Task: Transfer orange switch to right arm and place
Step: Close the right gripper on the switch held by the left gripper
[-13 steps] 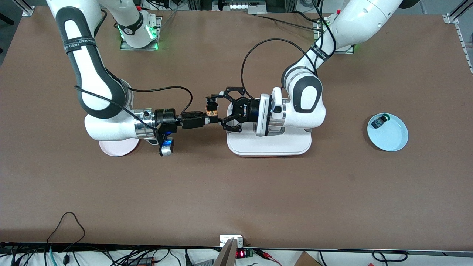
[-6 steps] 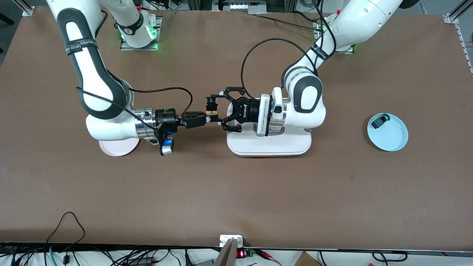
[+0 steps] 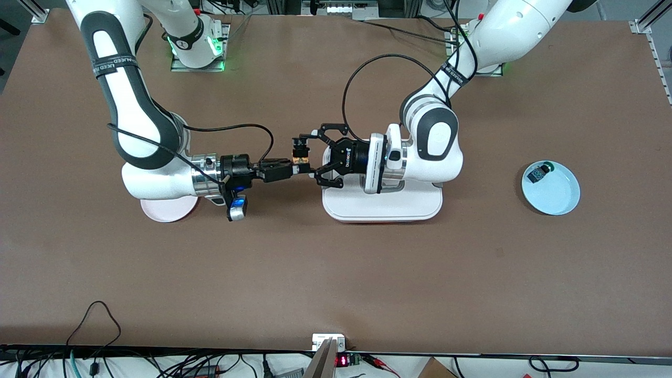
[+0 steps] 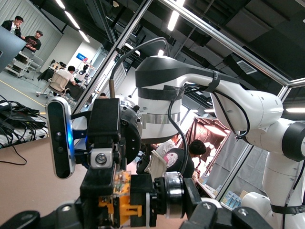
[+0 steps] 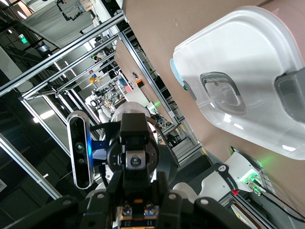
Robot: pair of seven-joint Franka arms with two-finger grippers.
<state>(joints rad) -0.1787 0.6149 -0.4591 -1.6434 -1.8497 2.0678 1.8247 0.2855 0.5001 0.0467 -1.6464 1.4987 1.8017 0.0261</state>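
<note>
orange switch [image 3: 301,160] mid-air over the table | right gripper [image 3: 295,169] clamps it | left gripper [image 3: 313,158] spread wide around it

You have both arms stretched level, wrists facing. Your left gripper [image 3: 310,160] is spread wide; your right gripper [image 3: 300,168] is pinched closed between its fingers.
</note>
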